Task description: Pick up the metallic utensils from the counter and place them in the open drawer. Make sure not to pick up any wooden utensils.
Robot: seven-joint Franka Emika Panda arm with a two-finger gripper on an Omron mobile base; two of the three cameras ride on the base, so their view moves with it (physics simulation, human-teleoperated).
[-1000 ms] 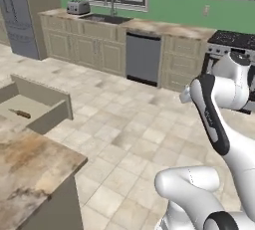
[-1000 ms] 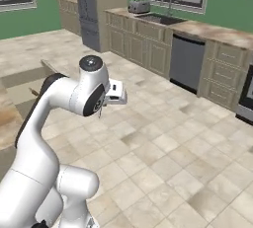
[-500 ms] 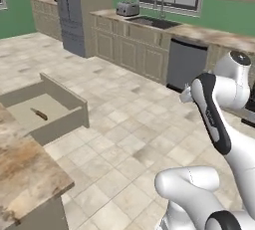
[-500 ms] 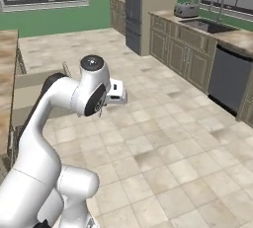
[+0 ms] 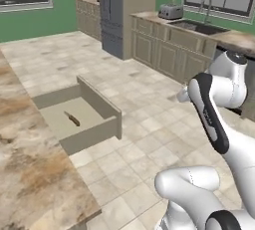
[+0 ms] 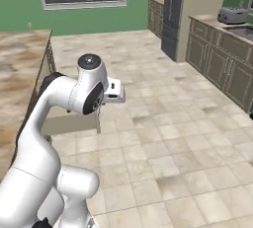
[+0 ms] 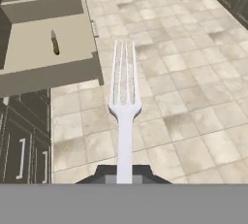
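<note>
Left base view, from the left: marbled worktop [image 5: 30,174] along the left edge. Just beside its edge the open drawer [image 5: 94,102] stands pulled out over the tiled floor [image 5: 149,124]. One dark-handled knife [image 5: 72,118] lies on the drawer bottom, roughly mid-box, apart from the walls. Further right the white arm rises in front of the cabinet run; toaster [image 5: 170,11] and sink tap [image 5: 205,6] sit on the far counter.

Hand view: drawer at upper left, knife [image 7: 54,42] inside it, lying lengthwise. To the right of the drawer, centre frame, a pale silvery fork [image 7: 124,106] sticks straight out from the end effector [image 7: 124,173], tines pointing away, over bare floor tiles. End effector is clamped together on the fork handle; the fork is off the worktop and not above the drawer box, which sits to its left.

Right base view: worktop [image 6: 22,59] at left, arm elbow centre-left, floor to the right.
</note>
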